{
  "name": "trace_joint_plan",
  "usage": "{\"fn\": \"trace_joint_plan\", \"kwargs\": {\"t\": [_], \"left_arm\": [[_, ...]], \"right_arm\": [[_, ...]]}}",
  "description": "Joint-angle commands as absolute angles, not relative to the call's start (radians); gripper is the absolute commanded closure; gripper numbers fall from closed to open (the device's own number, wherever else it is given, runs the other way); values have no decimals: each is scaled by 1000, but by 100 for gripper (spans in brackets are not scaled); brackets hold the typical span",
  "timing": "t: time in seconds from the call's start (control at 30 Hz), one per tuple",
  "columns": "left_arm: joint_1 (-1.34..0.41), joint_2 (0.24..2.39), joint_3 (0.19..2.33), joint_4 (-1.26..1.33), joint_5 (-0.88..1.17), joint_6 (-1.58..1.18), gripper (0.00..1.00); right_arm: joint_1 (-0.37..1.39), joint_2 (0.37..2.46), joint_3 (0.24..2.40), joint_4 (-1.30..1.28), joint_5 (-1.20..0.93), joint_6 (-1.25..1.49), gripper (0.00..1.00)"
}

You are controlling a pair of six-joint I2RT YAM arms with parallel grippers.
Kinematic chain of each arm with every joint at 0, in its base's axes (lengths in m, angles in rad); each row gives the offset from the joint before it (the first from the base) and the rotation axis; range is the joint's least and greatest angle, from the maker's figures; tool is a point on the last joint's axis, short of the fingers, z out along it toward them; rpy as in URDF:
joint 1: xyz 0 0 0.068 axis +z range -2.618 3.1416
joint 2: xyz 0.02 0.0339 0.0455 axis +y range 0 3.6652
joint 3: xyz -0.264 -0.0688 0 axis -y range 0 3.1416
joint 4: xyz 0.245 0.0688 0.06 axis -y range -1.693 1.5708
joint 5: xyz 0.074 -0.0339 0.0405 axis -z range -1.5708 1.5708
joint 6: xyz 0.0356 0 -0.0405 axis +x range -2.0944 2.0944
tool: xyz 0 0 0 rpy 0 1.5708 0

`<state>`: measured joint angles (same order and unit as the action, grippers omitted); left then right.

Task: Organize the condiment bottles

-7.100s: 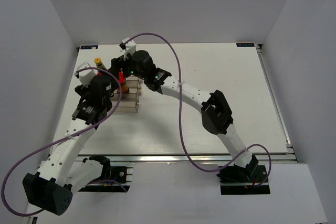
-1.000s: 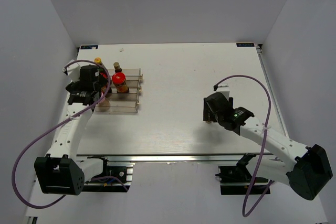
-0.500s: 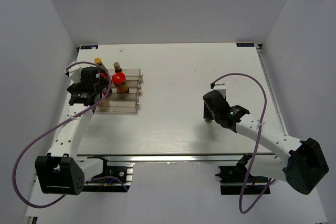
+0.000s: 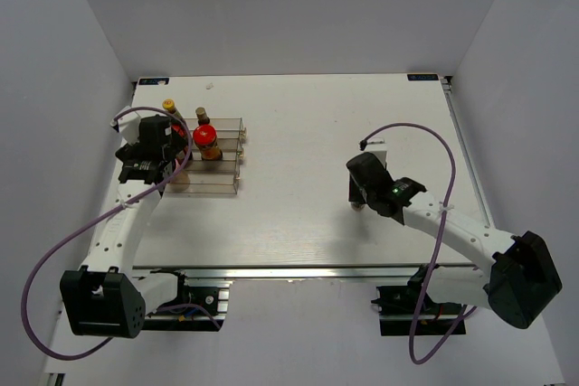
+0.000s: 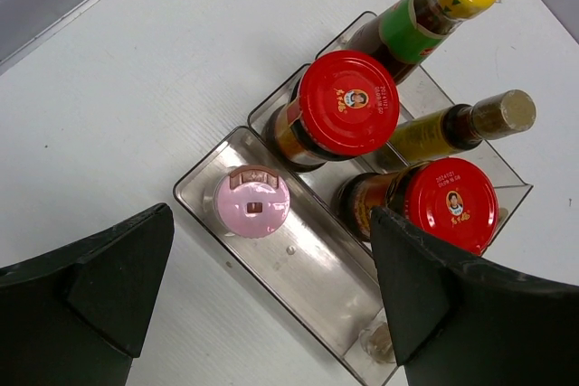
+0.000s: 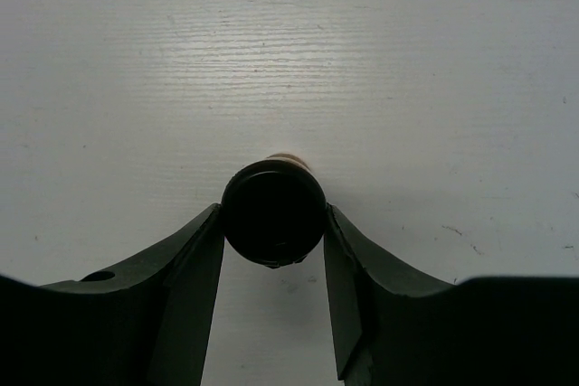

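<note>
My right gripper is shut on the dark-capped bottle, both fingers pressed against its black cap. The bottle stands upright on the bare table right of centre, under the right gripper. My left gripper hangs open above the clear tiered rack and holds nothing. In the rack stand a pink-capped bottle, two red-lidded jars and a slim yellowish bottle. A yellow-capped green-labelled bottle stands at the rack's far side.
The rack sits at the table's far left, close to the left wall. The left arm runs along the table's left edge. A purple cable loops above the right arm. The table's back edge lies far from both grippers.
The right gripper's jaws have closed onto the dark cap, and that arm has shifted far to the right. The left arm has barely moved and stays open.
</note>
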<state>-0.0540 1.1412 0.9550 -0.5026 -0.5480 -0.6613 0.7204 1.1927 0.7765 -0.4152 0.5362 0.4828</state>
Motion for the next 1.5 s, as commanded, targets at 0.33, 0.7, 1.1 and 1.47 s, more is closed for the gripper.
{"fn": "trace_joint_plan", "kwargs": {"t": [0.33, 0.7, 1.1, 1.47], "left_arm": [[-46, 1075, 927, -466, -558, -653, 2], [-48, 1029, 900, -451, -571, -658, 2], [-48, 1029, 896, -445, -574, -655, 2], [-46, 1028, 893, -445, -574, -657, 2]], "right_arm": [[816, 1265, 1011, -172, 266, 321, 76], [971, 1682, 1458, -75, 121, 209, 78], [1031, 2017, 1896, -170, 113, 184, 78], [1060, 2196, 2066, -244, 135, 172, 78]]}}
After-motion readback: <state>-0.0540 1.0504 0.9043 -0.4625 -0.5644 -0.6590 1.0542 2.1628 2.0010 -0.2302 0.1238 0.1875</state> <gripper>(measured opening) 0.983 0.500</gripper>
